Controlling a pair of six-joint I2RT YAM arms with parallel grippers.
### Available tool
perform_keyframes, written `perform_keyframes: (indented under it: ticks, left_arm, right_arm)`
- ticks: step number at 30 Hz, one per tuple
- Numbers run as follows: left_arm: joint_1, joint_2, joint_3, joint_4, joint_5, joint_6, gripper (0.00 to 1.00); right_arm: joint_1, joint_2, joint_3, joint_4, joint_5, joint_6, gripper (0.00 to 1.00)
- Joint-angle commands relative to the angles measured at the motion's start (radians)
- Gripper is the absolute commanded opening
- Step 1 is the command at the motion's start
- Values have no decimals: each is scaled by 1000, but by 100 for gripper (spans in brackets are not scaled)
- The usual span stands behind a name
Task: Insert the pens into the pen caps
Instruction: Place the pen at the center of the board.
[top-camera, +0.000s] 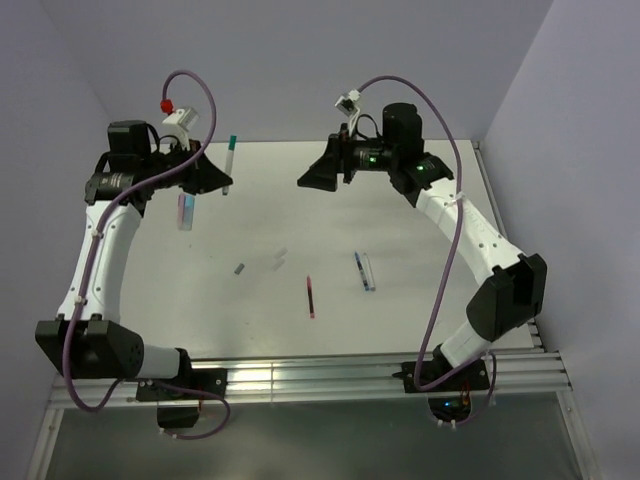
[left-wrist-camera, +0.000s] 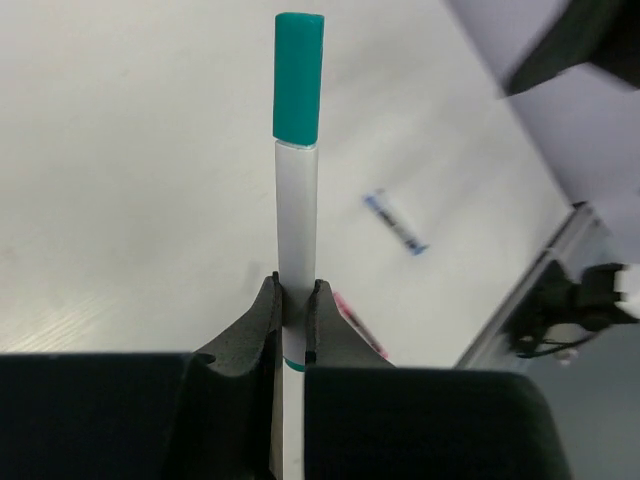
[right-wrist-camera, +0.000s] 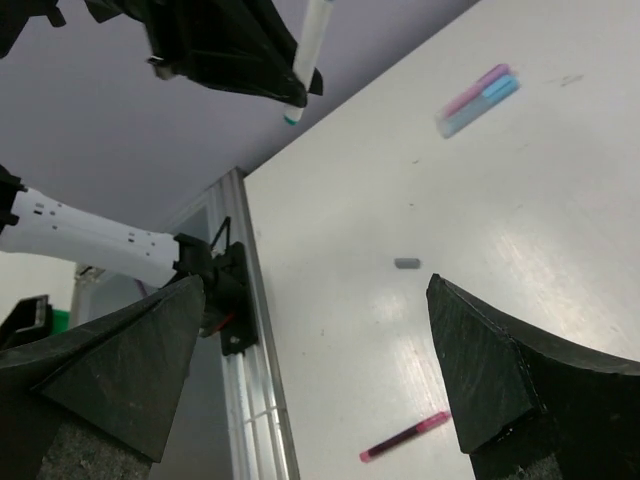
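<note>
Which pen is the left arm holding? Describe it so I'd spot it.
Go to the far-left corner of the table, where the left tool hovers. The pen pinched there is white with a teal cap. It alone is gripped; the red pen and blue pen lie loose mid-table.

- The slim red plastic pen (top-camera: 311, 297) lies on the flat white table (top-camera: 420, 200), toward its near edge.
- The dark blue plastic pen (top-camera: 358, 268) lies just right of the red pen.
- The small grey plastic cap (top-camera: 240, 268) lies left of it.
- 2 pink and light-blue plastic pens (top-camera: 184, 211) lie side by side, far left and behind it.
- The white teal-capped plastic pen (top-camera: 229, 160) is farther behind, off the table, in the left gripper (left-wrist-camera: 296, 300).
</note>
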Motion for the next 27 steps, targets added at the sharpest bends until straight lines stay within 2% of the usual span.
perform_keyframes:
  ticks: [1,6,10,15,18,22,27]
  left_arm:
    - [31,47,27,-163,-159,209,0]
    - [132,139,26,-169,-191,259,0]
    - [141,204,-31,-96,-281,207,0]
    - [146,282,-114,2,-482,133,1]
    - [149,323,-132,59,-537,92,2]
    - [150,382,-140,136,-603,52,2]
    - [149,512,-66,130,-657,23,4]
  right_arm:
    - [-38,-69,1,-62,35,-91,100]
    - [-59,-77,-2,-79,45,-109,100]
    - [-61,-77,-13,-80,55,-115,100]
    - [-62,-78,-17,-80,49,-114,100]
    - [-62,-74,-20,-80,43,-114,100]
    - [-62,-60,-13,-79,34,-102,100]
    - [-62,-51,-3,-79,31,-100,100]
